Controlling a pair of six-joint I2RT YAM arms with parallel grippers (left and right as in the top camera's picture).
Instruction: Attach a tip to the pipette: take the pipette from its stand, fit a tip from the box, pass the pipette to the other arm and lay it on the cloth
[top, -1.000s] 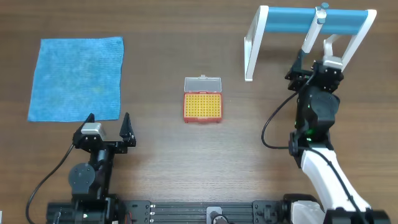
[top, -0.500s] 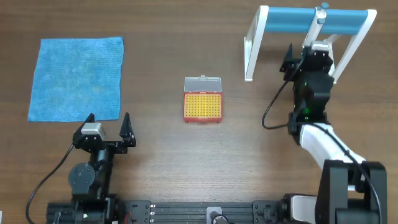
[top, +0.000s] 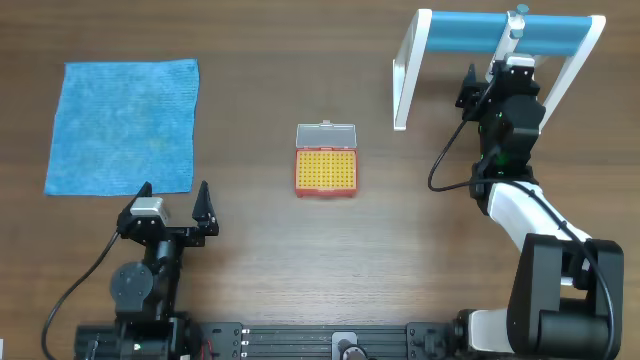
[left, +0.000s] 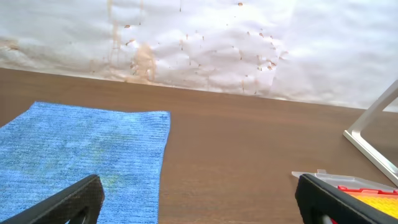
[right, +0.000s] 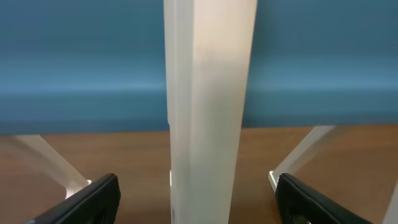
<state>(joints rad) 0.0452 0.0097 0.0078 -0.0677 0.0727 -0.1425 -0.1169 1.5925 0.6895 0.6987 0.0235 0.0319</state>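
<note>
The pipette (right: 208, 93) hangs upright from the blue bar of the stand (top: 470, 35), which sits at about two o'clock on the table (top: 400, 250) in the top view. The right gripper (right: 196, 190) is up against it with its jaws spread wide. One finger lies on each side of the white shaft, and there is a clear gap on both sides, so nothing is gripped.

The tip box (top: 326, 160) stands near the centre of the table with its lid folded back and rows of yellow tips showing. The blue cloth (top: 120, 125) lies flat at ten o'clock. The left gripper (top: 175, 190) is raised at about eight o'clock, just below the cloth's near edge. Its jaws are wide apart and hold nothing.
</note>
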